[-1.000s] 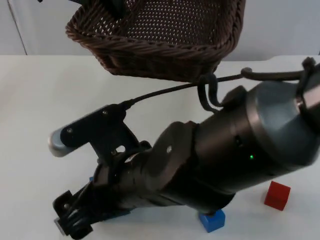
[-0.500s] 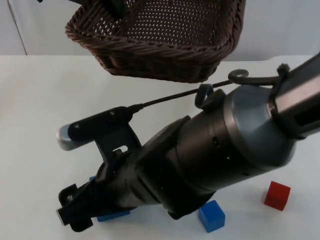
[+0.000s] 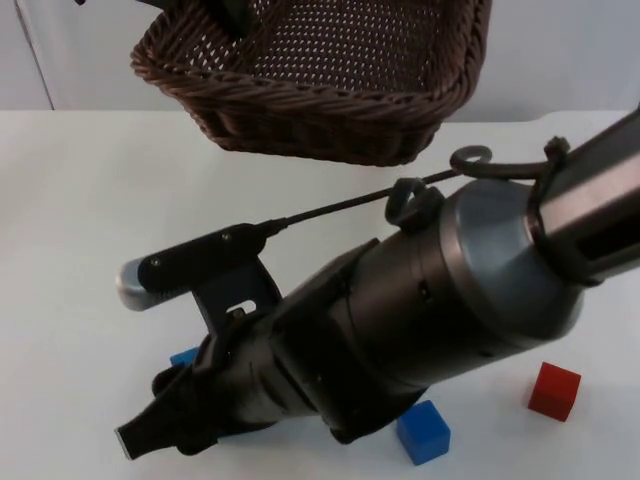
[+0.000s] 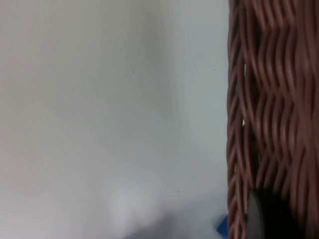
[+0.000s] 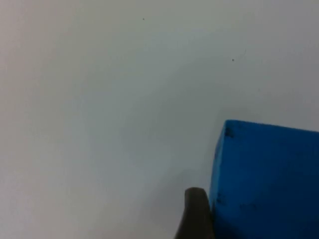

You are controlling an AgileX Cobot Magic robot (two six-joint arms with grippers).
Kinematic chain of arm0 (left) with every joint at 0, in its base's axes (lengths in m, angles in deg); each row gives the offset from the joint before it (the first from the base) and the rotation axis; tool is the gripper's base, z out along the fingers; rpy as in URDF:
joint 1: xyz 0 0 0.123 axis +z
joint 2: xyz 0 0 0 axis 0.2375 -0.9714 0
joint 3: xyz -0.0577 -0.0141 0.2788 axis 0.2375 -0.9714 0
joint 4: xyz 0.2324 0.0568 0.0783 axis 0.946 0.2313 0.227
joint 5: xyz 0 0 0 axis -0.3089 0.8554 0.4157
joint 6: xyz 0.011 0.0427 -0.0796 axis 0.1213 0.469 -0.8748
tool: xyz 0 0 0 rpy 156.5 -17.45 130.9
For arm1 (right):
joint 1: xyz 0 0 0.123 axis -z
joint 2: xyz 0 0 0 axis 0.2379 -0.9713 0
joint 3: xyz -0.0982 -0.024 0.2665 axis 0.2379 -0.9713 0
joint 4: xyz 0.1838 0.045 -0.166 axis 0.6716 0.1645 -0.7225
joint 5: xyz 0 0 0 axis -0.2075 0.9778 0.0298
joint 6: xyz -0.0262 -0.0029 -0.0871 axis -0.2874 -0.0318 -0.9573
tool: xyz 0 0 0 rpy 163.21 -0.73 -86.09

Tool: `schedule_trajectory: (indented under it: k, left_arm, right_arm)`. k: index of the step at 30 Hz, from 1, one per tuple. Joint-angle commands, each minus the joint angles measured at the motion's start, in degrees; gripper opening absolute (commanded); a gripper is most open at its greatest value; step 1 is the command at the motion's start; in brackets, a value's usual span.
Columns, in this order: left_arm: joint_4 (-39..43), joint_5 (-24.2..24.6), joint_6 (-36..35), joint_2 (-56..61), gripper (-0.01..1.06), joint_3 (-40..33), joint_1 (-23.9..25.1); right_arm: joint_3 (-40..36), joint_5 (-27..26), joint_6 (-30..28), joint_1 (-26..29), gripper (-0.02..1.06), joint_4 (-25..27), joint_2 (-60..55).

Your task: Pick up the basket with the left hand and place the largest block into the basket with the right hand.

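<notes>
The brown wicker basket [image 3: 330, 75] hangs above the far side of the table, with my left gripper [image 3: 235, 12] shut on its rim. Its woven wall [image 4: 269, 109] shows close up in the left wrist view. My right arm reaches across to the near left of the table. There the right gripper [image 3: 142, 436] is closed over the large blue block [image 3: 183, 356], most of which the arm hides. In the right wrist view a black fingertip [image 5: 195, 214] presses against the side of the blue block [image 5: 269, 179].
A small blue cube [image 3: 423, 432] lies near the front edge under the right arm. A red cube [image 3: 554, 390] sits at the front right. The grey partition wall [image 3: 560, 50] stands behind the basket.
The right gripper's fingers have drawn together on the large blue block, and the right arm has shifted slightly down. The basket and left arm stay still.
</notes>
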Motion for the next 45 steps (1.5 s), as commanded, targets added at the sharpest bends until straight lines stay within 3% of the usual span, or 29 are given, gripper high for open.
schedule_trajectory:
  k: [1,2,5,9,13,16,20,25,45]
  left_arm:
    - [-2.27,-0.38,-0.01,0.51,0.0,0.2,-0.08]
    - [-2.27,-0.38,-0.01,0.51,0.0,0.2,-0.08]
    - [-2.27,-0.38,0.22,0.51,0.0,0.2,-0.08]
    - [-2.27,-0.38,0.2,0.51,0.0,0.2,-0.08]
    - [-2.27,-0.38,0.2,0.51,0.0,0.2,-0.08]
    - [-2.27,-0.38,0.2,0.51,0.0,0.2,-0.08]
    - [-2.27,-0.38,0.2,0.51,0.0,0.2,-0.08]
    - [-2.27,-0.38,0.2,0.51,0.0,0.2,-0.08]
    - [-2.27,-0.38,-0.05,0.51,0.0,0.2,-0.08]
  right_arm:
    - [0.35,0.27,-2.7,0.0,0.12,-0.34,1.16]
    - [0.35,0.73,-3.85,0.0,-0.01,-0.34,1.71]
    - [0.35,2.73,-5.81,0.0,0.0,-0.2,2.45]
    - [0.35,6.43,-13.56,0.0,0.0,-0.06,4.78]
    - [0.35,6.44,-18.01,-0.13,0.0,1.48,6.48]
    - [-0.17,10.07,-22.11,-0.13,0.0,1.65,7.28]
    - [-0.62,13.66,-23.86,-1.03,0.0,1.65,7.41]
    - [-1.98,13.7,-27.22,-2.86,0.0,1.65,7.93]
    - [-7.99,15.5,-26.44,-4.83,0.0,1.65,15.34]
